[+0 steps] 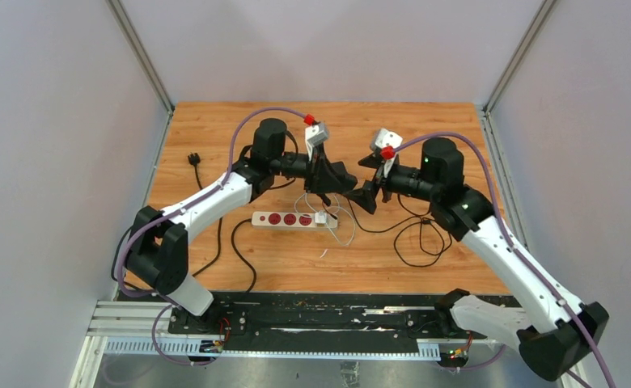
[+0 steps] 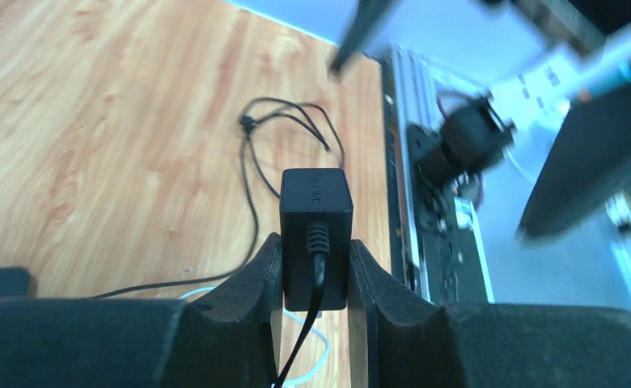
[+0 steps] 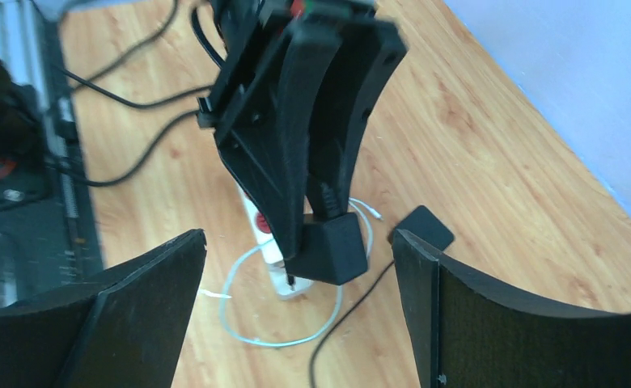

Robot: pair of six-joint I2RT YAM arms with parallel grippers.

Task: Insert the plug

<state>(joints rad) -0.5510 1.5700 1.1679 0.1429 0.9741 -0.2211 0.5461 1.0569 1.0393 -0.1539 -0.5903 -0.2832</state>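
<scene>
My left gripper (image 2: 315, 271) is shut on a black plug adapter (image 2: 315, 218), its cord running back between the fingers. In the top view the left gripper (image 1: 331, 186) hangs just above the right end of the white power strip (image 1: 288, 219), which has red sockets. The right wrist view shows the adapter (image 3: 332, 249) held above that end of the strip (image 3: 257, 225), with a pin pointing down. My right gripper (image 1: 367, 196) is open and empty, facing the left gripper from close by; its wide-apart fingers (image 3: 146, 291) frame the adapter.
A small white charger (image 1: 322, 217) with a loose white cable (image 3: 280, 335) sits at the strip's right end. Black cords loop over the wooden table (image 1: 401, 242). The strip's own plug (image 1: 192, 159) lies far left. A flat black square (image 3: 425, 227) lies beside the strip.
</scene>
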